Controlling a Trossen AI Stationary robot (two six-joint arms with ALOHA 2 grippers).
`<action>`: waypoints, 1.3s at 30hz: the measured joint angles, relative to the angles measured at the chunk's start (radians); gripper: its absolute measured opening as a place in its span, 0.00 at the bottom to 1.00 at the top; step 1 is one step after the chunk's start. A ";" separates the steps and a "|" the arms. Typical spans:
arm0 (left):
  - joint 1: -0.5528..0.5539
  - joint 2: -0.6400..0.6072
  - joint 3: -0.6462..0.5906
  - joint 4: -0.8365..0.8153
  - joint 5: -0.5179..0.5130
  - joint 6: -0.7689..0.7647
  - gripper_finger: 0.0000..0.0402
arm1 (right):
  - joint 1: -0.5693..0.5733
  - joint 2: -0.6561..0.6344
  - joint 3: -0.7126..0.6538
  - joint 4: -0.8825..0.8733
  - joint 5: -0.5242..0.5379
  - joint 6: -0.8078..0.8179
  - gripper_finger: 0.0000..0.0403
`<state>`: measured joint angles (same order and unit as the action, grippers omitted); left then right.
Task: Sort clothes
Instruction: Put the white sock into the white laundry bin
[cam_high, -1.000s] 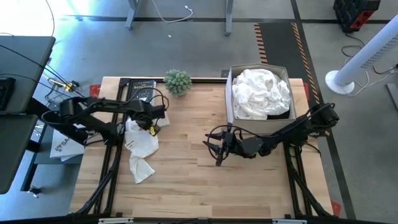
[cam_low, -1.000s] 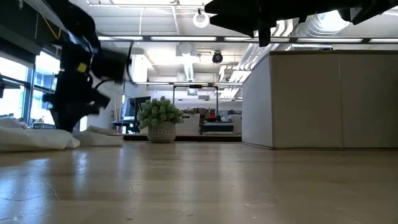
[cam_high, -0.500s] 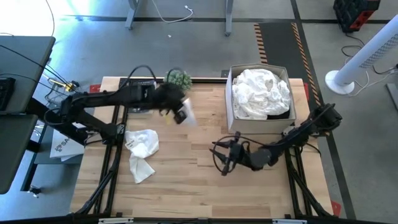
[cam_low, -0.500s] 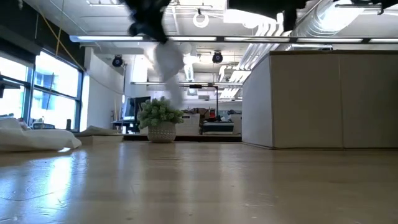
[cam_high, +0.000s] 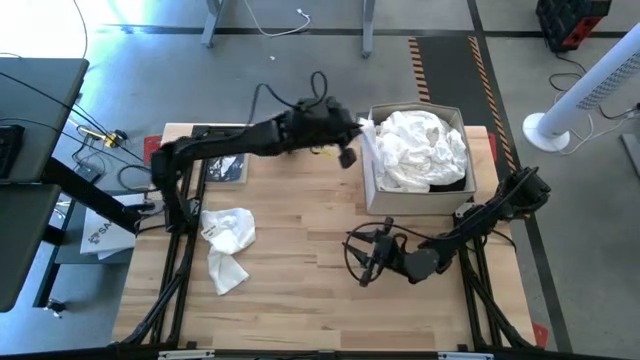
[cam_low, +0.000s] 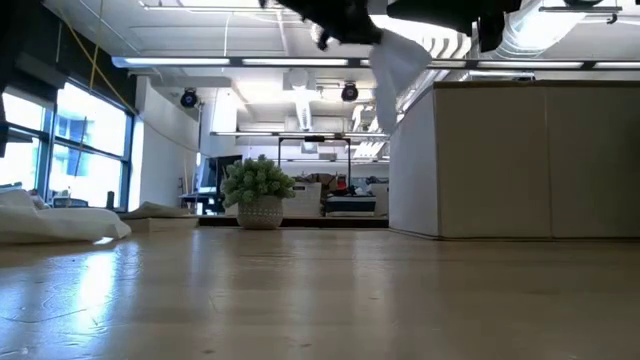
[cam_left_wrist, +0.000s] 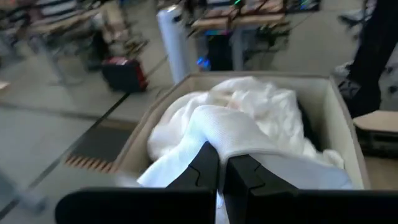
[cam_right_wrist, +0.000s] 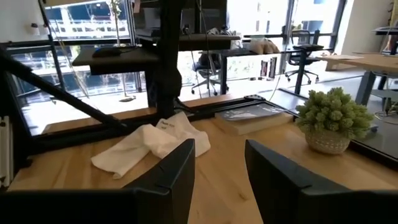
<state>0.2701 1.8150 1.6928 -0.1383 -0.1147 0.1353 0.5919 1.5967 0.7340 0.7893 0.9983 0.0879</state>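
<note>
Because the sorting seems to send white pieces into one container, the pale wooden slatted table (cam_high: 300, 250) carries the open white cardboard box (cam_high: 368, 170) at its far right corner, already heaped with a crumpled pile of white fabric garments (cam_high: 425, 148) that rises above the rim. That pile leaves little spare room, so a new piece probably has to be let go from above rather than pushed in.

The dark left arm reaches across the far side of the table for that reason, its left gripper (cam_high: 345, 135) raised at the box's near wall. Its fingers (cam_left_wrist: 202, 171) are clenched on a small white cloth garment (cam_left_wrist: 236, 134), which drapes over them in the left wrist view and hangs down as a pale strip (cam_low: 395, 65) in the low view. Held this high, the cloth should clear the cardboard edge; the likely next step is to carry it a little farther over the pile and release.

One more rumpled white cloth garment lies on the table near its left edge, apparently waiting its turn. No dark clothing can be seen.

The right gripper (cam_high: 362, 255) waits low over the table's middle, well apart from the box, with its fingers (cam_right_wrist: 177, 168) spread and holding nothing, pointed toward the waiting garment.

A black book (cam_high: 225, 165) and a small green potted plant (cam_right_wrist: 333, 121) sit at the table's far edge, outside the sorting.
</note>
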 joint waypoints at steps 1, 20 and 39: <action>0.004 0.028 0.000 0.050 0.031 0.010 0.00 | 0.003 0.000 0.000 0.002 0.009 -0.001 0.35; 0.038 0.354 0.063 0.765 0.356 -0.269 0.00 | 0.145 -0.513 0.000 0.228 0.516 -0.650 0.35; 0.077 0.351 0.284 -0.094 0.420 -0.174 0.40 | -0.196 -0.631 -0.036 0.075 0.551 -0.631 0.35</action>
<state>0.3470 2.1659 1.9766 -0.2318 0.3049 -0.0387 0.3959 0.9659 0.6984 0.8646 1.5491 -0.5426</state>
